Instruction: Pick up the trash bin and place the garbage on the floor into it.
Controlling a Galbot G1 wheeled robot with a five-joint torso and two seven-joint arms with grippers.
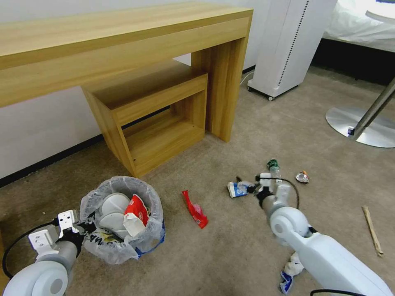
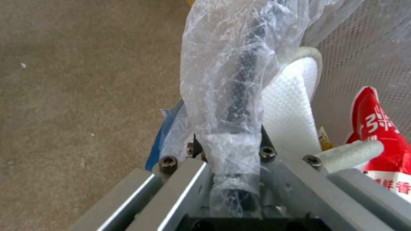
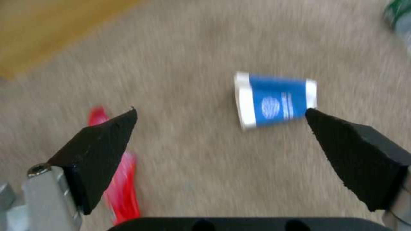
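Observation:
The trash bin [image 1: 142,240], lined with a crinkly white bag, is at the lower left on the carpet and holds white slippers [image 1: 113,209] and a red-white packet [image 1: 135,213]. My left gripper [image 1: 84,227] is shut on its bagged rim [image 2: 240,80], seen close at the left gripper [image 2: 231,144]. My right gripper [image 1: 252,188] hangs open well above the floor beside a blue-white carton [image 1: 237,189]. The right wrist view has the carton [image 3: 276,99] ahead of the open right gripper [image 3: 220,112], close to one fingertip. A red wrapper [image 1: 195,209] lies between bin and carton.
A green-label bottle [image 1: 273,166], a crushed cup [image 1: 303,176], a wooden stick [image 1: 372,236] and crumpled paper [image 1: 290,269] lie on the carpet. A wooden desk [image 1: 123,37] with a low shelf unit [image 1: 156,119] stands behind the bin. A white appliance [image 1: 288,45] and a round metal base [image 1: 362,123] are far right.

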